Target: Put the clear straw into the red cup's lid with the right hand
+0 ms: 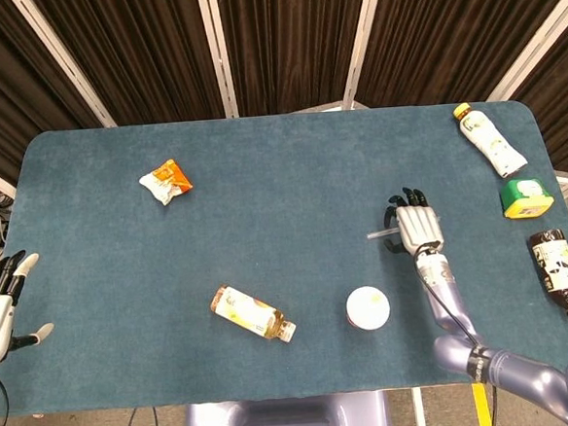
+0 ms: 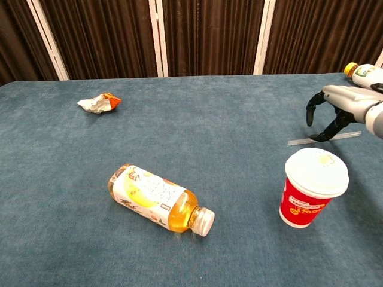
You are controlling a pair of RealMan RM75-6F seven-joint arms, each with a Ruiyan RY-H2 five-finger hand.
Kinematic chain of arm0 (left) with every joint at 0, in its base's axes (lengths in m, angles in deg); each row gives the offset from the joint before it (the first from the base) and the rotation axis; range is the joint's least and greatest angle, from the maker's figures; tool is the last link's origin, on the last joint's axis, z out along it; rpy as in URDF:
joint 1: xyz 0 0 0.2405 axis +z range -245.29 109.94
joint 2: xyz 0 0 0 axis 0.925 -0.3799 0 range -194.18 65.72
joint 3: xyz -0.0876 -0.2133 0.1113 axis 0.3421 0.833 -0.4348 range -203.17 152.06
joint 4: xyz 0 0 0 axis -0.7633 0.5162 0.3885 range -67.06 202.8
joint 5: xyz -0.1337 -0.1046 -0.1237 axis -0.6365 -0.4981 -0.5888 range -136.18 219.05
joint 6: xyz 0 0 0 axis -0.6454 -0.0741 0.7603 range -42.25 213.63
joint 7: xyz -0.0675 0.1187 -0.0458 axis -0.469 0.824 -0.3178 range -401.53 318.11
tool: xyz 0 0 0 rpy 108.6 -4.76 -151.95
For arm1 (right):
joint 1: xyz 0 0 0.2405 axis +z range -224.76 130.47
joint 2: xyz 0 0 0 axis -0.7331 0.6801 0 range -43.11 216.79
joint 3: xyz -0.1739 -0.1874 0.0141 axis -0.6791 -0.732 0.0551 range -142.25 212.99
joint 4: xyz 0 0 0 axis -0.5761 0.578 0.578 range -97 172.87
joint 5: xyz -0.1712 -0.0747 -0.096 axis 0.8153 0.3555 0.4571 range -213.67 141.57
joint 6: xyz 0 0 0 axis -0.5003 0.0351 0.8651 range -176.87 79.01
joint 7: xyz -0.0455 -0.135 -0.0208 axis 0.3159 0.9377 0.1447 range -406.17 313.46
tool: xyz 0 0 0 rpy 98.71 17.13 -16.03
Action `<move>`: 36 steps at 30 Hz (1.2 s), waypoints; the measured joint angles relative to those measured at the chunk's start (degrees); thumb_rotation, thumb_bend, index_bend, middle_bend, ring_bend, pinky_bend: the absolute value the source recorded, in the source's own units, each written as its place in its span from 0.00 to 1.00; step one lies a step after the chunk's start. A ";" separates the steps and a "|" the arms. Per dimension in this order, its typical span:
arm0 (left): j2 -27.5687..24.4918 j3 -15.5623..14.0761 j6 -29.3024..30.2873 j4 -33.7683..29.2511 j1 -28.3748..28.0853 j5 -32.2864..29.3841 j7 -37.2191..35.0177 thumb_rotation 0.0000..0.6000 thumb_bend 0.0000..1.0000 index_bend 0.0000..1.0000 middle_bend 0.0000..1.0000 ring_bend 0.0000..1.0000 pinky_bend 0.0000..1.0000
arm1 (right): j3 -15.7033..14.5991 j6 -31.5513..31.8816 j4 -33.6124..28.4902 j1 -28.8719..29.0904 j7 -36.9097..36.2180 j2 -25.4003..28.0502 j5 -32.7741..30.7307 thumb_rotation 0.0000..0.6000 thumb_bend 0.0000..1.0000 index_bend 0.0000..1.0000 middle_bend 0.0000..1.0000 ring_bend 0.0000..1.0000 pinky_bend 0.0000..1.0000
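Clear straw flat on the table, red cup upright nearer the front edge

The clear straw point(image 2: 306, 141) lies flat on the blue cloth, roughly crosswise, its right part hidden under the hand; the red cup point(image 2: 303, 205) stands upright in front of it, apart, capped by a white lid point(image 2: 316, 170)

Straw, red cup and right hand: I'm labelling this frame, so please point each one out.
clear straw point(image 2: 299, 142): chest view, on its bare left end.
red cup point(image 2: 302, 207): chest view, on its printed red wall.
right hand point(image 2: 335, 107): chest view, on the middle of the hand, above the straw.
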 measured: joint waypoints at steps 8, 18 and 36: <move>-0.15 0.06 -0.37 -0.09 -0.18 -0.21 -0.23 1.00 0.13 0.00 0.00 0.00 0.00 | -0.01 -2.49 3.75 1.71 1.40 -2.22 -2.25 1.00 0.32 0.51 0.20 0.00 0.00; -0.18 0.06 -0.42 -0.15 -0.24 -0.31 -0.19 1.00 0.14 0.00 0.00 0.00 0.00 | 0.41 -3.93 8.72 2.90 1.20 -4.76 -3.87 1.00 0.36 0.51 0.21 0.00 0.00; -0.25 0.00 -0.45 -0.20 -0.29 -0.32 -0.31 1.00 0.15 0.00 0.00 0.00 0.00 | 0.24 -5.48 11.40 3.42 2.90 -6.05 -6.16 1.00 0.35 0.51 0.20 0.00 0.00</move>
